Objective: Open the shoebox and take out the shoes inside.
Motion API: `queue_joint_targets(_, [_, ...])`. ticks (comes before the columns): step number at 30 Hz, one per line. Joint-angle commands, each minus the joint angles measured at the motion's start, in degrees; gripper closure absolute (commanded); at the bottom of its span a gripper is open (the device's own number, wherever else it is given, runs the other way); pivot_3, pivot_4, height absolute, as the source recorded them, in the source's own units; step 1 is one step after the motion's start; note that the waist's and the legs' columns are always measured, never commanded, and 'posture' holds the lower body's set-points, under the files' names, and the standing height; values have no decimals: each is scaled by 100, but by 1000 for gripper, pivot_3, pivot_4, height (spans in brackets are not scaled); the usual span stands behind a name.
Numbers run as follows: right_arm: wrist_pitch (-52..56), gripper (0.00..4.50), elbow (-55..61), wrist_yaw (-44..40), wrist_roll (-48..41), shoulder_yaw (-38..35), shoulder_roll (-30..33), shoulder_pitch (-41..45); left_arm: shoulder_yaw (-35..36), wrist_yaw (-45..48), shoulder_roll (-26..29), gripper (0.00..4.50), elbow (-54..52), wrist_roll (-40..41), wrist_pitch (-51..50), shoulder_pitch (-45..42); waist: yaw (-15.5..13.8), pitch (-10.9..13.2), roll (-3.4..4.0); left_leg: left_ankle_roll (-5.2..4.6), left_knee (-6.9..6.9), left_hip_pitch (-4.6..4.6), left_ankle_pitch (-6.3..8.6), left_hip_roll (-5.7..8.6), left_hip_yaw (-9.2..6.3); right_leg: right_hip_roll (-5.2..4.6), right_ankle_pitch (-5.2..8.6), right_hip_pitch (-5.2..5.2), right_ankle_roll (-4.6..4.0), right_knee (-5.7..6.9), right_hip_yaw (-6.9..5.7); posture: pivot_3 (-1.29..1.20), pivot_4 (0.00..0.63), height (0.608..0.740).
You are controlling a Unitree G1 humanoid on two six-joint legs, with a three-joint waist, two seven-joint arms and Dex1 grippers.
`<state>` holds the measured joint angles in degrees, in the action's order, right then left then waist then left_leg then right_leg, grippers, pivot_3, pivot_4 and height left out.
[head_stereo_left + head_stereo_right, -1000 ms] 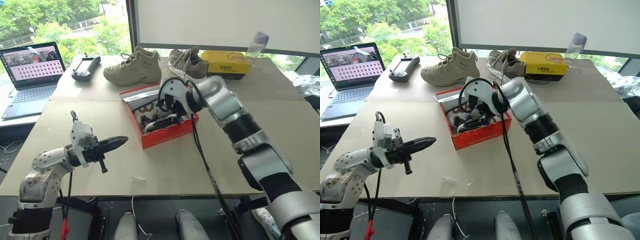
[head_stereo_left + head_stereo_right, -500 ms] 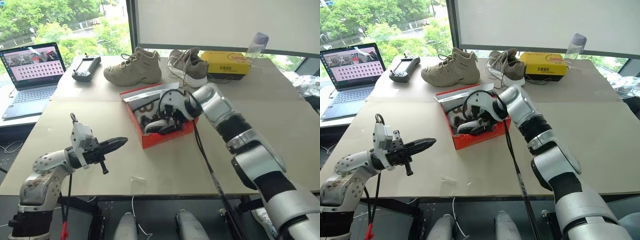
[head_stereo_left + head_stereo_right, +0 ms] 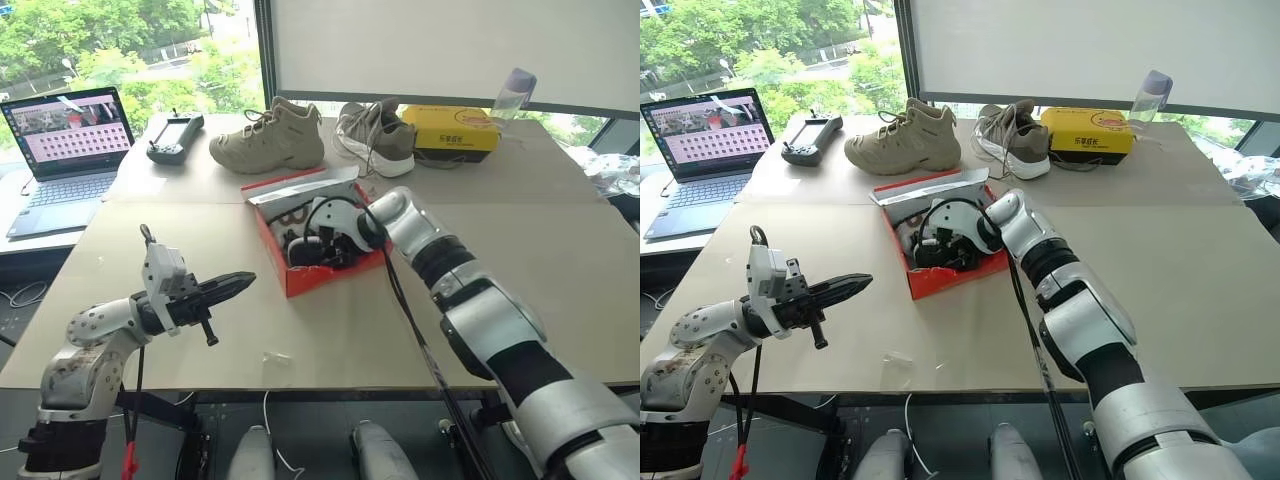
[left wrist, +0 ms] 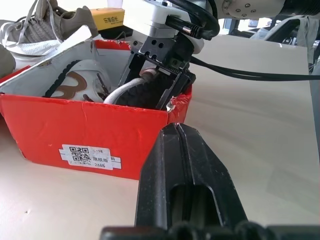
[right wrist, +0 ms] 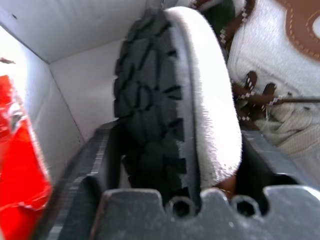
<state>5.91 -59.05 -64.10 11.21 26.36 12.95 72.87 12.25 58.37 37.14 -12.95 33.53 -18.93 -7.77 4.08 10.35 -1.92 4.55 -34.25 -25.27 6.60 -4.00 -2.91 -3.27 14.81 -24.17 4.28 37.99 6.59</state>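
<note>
Head views. Shoebox [image 3: 312,238] — red, lid off, at table [image 3: 560,270] centre. Right gripper [image 3: 322,250] reaches down into it among the shoes [image 3: 300,245]. Left gripper [image 3: 232,286] hangs above the table's near-left part, at about 8 o'clock from the box and well apart from it, fingers pressed together, holding nothing. At 12 o'clock from the box: beige lace-up shoe [image 3: 268,138]; at 1 o'clock: grey-and-white sneaker [image 3: 375,135], then yellow box [image 3: 450,127] and a bottle [image 3: 511,92]. At 10 o'clock: black handheld controller [image 3: 175,135]; further left, an open laptop [image 3: 68,150].

Left wrist view. Left gripper's black fingers [image 4: 187,185] closed flush, nothing between them. Beyond them the shoebox's red end wall with a white barcode label [image 4: 91,156]. Right gripper inside the box, jaws set either side of a black sole with a white rim.

Right wrist view. One shoe [image 5: 177,105] stands on edge between the two fingers [image 5: 82,185] — black lugged sole and white rim facing the camera. The jaws bracket it closely; firm contact cannot be told. Beside it, white upper with brown trim and stitching. Grey-white box wall behind.
</note>
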Motion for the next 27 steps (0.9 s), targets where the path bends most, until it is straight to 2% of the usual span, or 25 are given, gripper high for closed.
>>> queue_joint_targets(1, [-243,2698,-25,-40,126,-59,42,7,46,-12,40,4500,-103,-15,151,-64,1,0,1,0,0,-1,0,0,0,0,0,-2,0,0,0,0,150,712])
queue_joint_targets(2, [-308,2942,-4,-87,135,-61,49,-8,41,-10,42,4500,-90,-23,153,-75,3,1,1,0,1,-1,0,0,0,0,0,-2,0,0,0,0,150,712])
queue_joint_targets(9, [-578,2942,271,-29,271,-128,202,95,-1,-12,65,4500,-45,-118,149,-138,0,2,1,0,2,-3,0,0,1,0,0,-6,0,0,1,0,150,712])
queue_joint_targets(12, [-429,2942,1007,-535,-110,-446,378,186,2,-15,70,4500,-21,-149,130,-182,-6,16,3,0,2,-13,0,0,1,0,0,-12,0,-1,1,0,150,712])
queue_joint_targets(19, [-337,2942,2431,-732,-619,-921,675,-128,4,-29,27,4500,2,-182,156,-248,3,18,3,0,11,-22,0,0,-1,0,3,-21,-1,-1,-1,0,150,712])
queue_joint_targets(27, [23,2942,3090,-397,-824,-1223,820,-395,258,-592,-615,4500,63,-50,584,-554,-19,18,1,1,3,-21,-1,1,-3,-1,3,-15,0,-1,-3,0,150,712])
